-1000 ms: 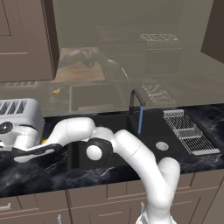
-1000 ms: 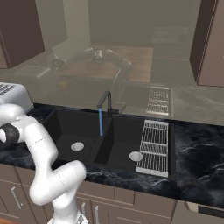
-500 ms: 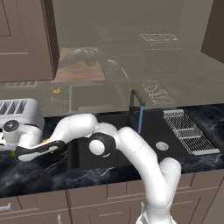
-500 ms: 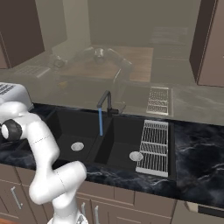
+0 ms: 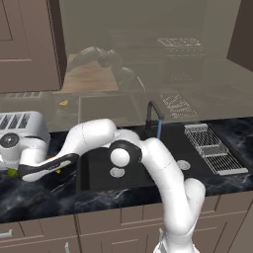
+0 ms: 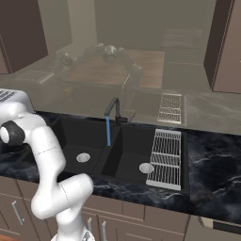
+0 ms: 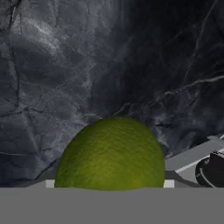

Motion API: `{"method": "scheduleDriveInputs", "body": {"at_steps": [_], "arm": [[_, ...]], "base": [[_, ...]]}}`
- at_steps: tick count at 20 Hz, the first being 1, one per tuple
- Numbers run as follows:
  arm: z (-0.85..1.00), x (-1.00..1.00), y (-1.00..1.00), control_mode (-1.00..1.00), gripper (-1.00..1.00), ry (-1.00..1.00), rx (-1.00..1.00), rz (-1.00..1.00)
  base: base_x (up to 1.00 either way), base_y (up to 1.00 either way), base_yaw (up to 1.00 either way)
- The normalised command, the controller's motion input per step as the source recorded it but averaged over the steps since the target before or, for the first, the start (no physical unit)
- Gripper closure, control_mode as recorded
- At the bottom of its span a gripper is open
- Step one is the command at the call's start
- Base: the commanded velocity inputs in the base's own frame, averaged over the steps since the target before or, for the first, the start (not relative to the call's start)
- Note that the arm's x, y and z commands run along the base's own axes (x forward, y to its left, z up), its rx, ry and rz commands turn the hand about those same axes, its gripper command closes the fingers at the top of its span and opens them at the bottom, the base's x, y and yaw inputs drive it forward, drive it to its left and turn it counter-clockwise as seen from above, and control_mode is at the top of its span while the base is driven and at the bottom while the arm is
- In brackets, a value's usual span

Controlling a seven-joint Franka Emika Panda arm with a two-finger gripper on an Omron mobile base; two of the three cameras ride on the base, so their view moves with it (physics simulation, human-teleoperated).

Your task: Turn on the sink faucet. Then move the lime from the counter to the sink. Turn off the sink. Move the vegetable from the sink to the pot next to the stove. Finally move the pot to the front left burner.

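Water runs in a thin blue stream from the black sink faucet point(image 5: 153, 114) point(image 6: 114, 107) into the black double sink point(image 5: 99, 183) point(image 6: 70, 134). My arm reaches far left over the veined black counter point(image 5: 44, 197) point(image 7: 65, 65). The yellow-green lime point(image 5: 12, 173) point(image 7: 111, 153) lies on the counter in front of the toaster. My gripper point(image 5: 15, 171) point(image 7: 109, 185) is down over it, its jaws against the lime's two sides. The lime sits between the fingertips in the hand view. The pot and the stove are out of view.
A silver toaster point(image 5: 22, 124) stands just behind the hand, and its corner with a knob point(image 7: 210, 168) is close beside the lime. A wire dish rack point(image 5: 212, 148) point(image 6: 165, 157) covers the sink's right side. A glossy wall rises behind the counter.
The elbow has swung a little up and to the right. The hand has stayed low over the lime by the toaster. Water keeps running.
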Motion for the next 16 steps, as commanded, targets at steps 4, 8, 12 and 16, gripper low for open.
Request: {"method": "scheduleDriveInputs", "body": {"at_steps": [4, 8, 12, 16], "arm": [[0.60, -0.42, -0.27, -1.00, 1.00, 0.00, 0.04, -0.11], [0.50, -0.48, -0.61, -1.00, 1.00, 0.00, 0.07, -0.09], [0.31, -0.61, -0.88, -1.00, 1.00, 0.00, 0.11, -0.05], [0.19, -0.64, -0.91, -1.00, 1.00, 0.00, 0.14, -0.06]], "base": [[0.00, 0.00, 0.00], [0.00, 0.00, 0.00], [0.00, 0.00, 0.00], [0.00, 0.00, 0.00]]}}
